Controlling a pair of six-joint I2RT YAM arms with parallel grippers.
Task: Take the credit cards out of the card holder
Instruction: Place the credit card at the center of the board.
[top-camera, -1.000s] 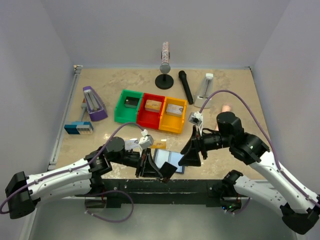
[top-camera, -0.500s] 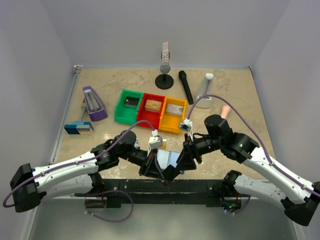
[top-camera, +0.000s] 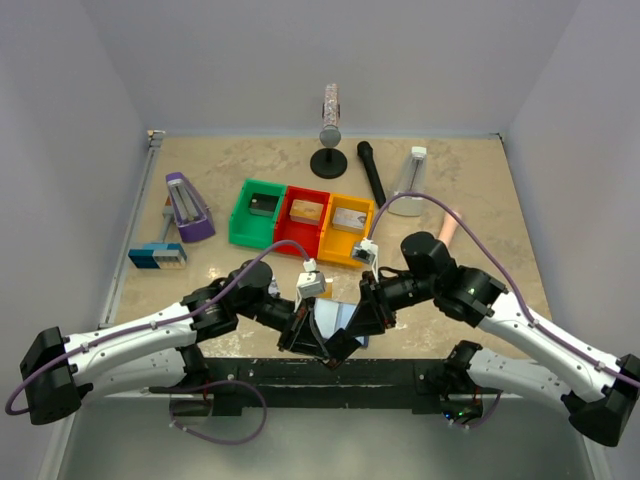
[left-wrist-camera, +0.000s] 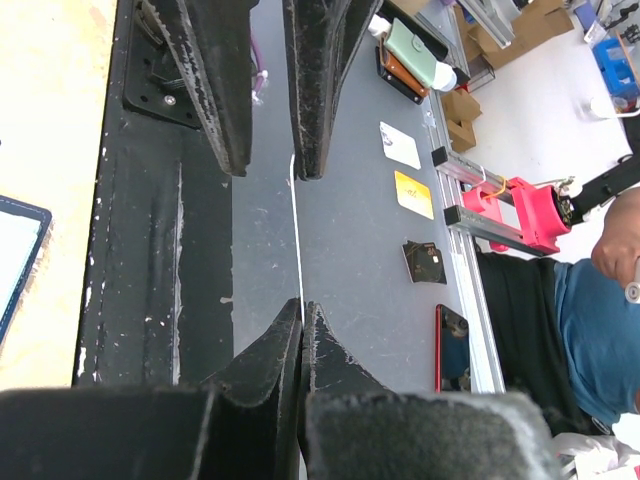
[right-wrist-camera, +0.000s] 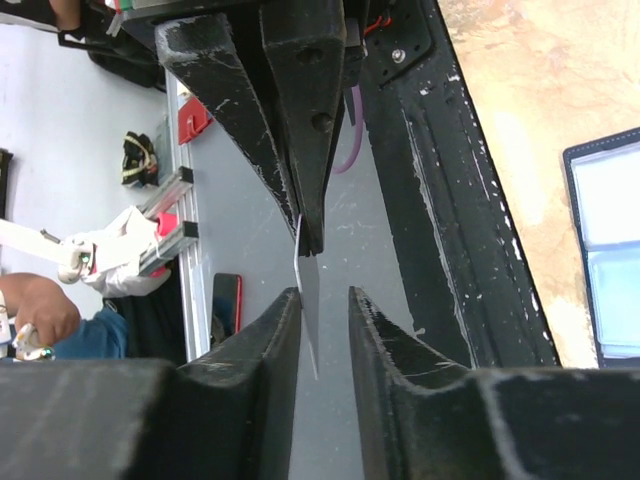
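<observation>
On the beige stone-patterned worktop (top-camera: 480, 200), the navy card holder (top-camera: 338, 316) lies open near the front edge. Over the holder's near side, the left pincer (left-wrist-camera: 302, 305) is clamped on a black credit card (right-wrist-camera: 309, 300) seen edge-on, while the right pincer (right-wrist-camera: 322, 293) straddles that card, jaws apart.
</observation>
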